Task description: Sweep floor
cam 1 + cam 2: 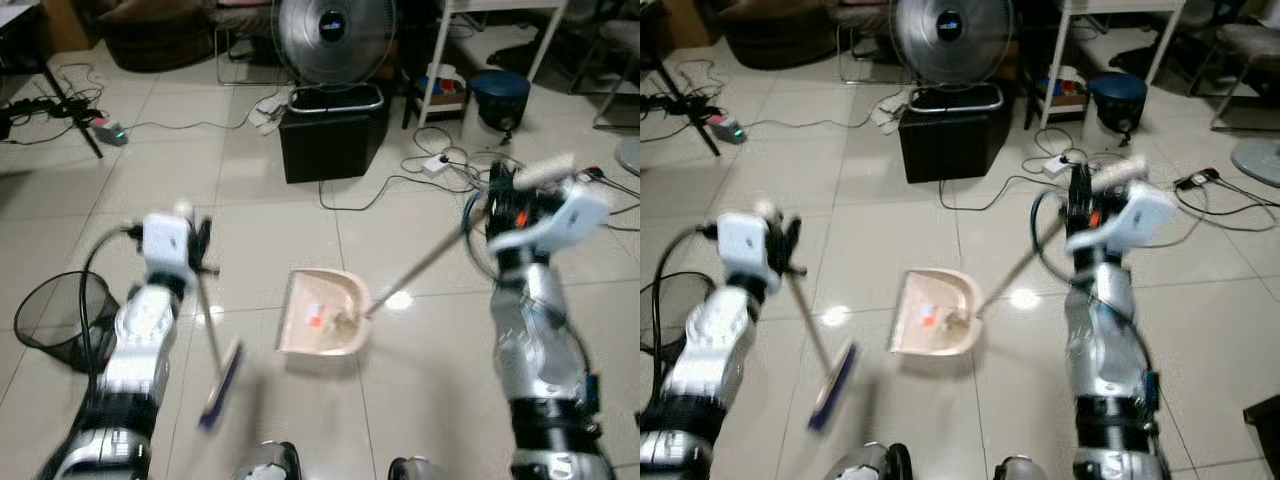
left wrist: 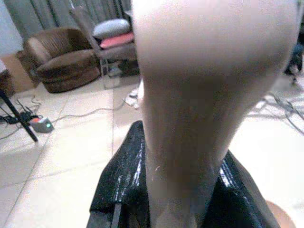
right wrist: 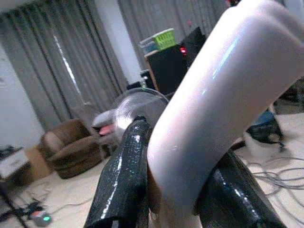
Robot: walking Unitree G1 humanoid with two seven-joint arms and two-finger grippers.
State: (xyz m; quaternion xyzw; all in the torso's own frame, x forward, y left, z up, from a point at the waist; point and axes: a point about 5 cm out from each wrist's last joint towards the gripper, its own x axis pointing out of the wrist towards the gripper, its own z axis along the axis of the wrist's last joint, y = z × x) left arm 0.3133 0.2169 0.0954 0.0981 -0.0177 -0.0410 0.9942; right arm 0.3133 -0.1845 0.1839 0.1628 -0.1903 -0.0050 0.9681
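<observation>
Our left gripper (image 1: pixel 200 245) is clamped on the broom (image 1: pixel 218 385); our right gripper (image 1: pixel 497 195) grips the dustpan (image 1: pixel 322 315) handle, pan hanging between them holding debris.

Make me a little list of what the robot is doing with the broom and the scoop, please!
left tool: shut on the broom handle
broom: blurred, brush end low near the floor, left of the dustpan
right tool: shut on the dustpan handle
dustpan: pink, held just above the floor tiles between the arms
inside the dustpan: a few small scraps, one orange
mesh bin: on the floor at the robot's left
behind: a black box with a fan
</observation>
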